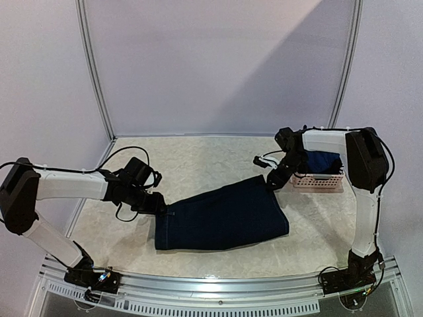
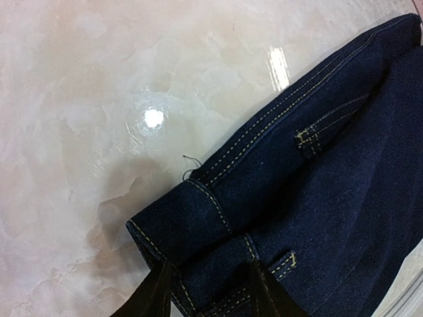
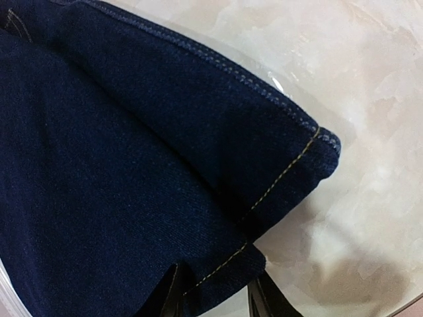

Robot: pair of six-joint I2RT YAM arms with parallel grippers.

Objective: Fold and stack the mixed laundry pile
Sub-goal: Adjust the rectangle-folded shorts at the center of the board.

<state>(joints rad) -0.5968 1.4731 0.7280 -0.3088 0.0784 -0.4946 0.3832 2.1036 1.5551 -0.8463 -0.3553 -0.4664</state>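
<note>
The dark navy denim piece (image 1: pixel 221 214) lies spread on the tabletop (image 1: pixel 198 158) between the two arms. The left claw (image 1: pixel 160 208) is closing on its waistband corner. The right claw (image 1: pixel 272 181) is closing on its hem corner, near the pink basket (image 1: pixel 317 181).

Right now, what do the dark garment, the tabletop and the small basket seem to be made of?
The dark garment looks like denim: matte navy weave, pale contrast topstitching, a belt loop. The tabletop is hard and glossy, cream with marbled pattern and lamp glare; stone or laminate, unclear. The basket seems pink plastic, its wall perforated.
</note>
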